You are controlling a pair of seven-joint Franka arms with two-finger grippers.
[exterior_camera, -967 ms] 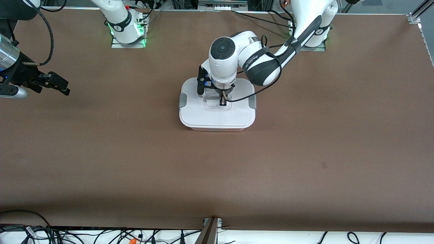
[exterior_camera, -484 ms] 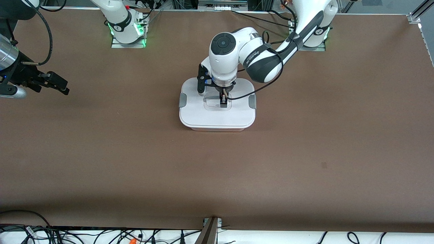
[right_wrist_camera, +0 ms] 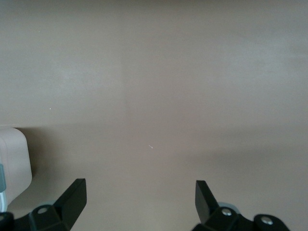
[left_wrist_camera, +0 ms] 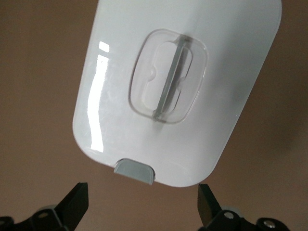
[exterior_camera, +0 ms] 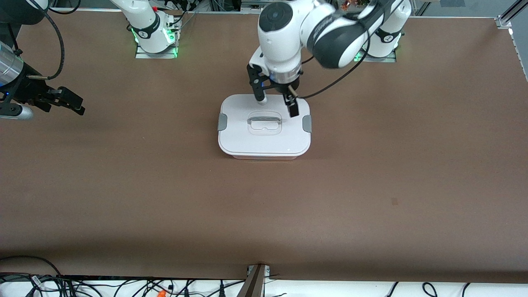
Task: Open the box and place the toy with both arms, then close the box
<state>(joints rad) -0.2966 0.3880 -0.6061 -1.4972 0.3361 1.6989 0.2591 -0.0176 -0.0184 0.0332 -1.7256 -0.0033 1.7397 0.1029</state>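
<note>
The box [exterior_camera: 264, 142] stands shut in the middle of the table, its white lid on, with grey clips [exterior_camera: 222, 121] at both ends and a clear recessed handle [exterior_camera: 264, 122]. My left gripper [exterior_camera: 276, 103] hangs open and empty above the lid's edge toward the robots' bases. In the left wrist view the lid [left_wrist_camera: 120, 72], the handle [left_wrist_camera: 169, 79] and one clip [left_wrist_camera: 135, 171] show past the open left gripper [left_wrist_camera: 142, 192]. My right gripper [exterior_camera: 76, 103] is open and empty above bare table at the right arm's end. The right gripper [right_wrist_camera: 139, 190] sees a box corner [right_wrist_camera: 14, 159]. The toy is out of view.
The brown table [exterior_camera: 371, 185] stretches around the box. Cables [exterior_camera: 123, 286] lie along the edge nearest the front camera. The arm bases [exterior_camera: 156, 41] stand along the edge farthest from it.
My left gripper has let go of the lid's handle, opened and risen above the box, drifting toward the bases. The lid stays on the box. The right arm has hardly moved.
</note>
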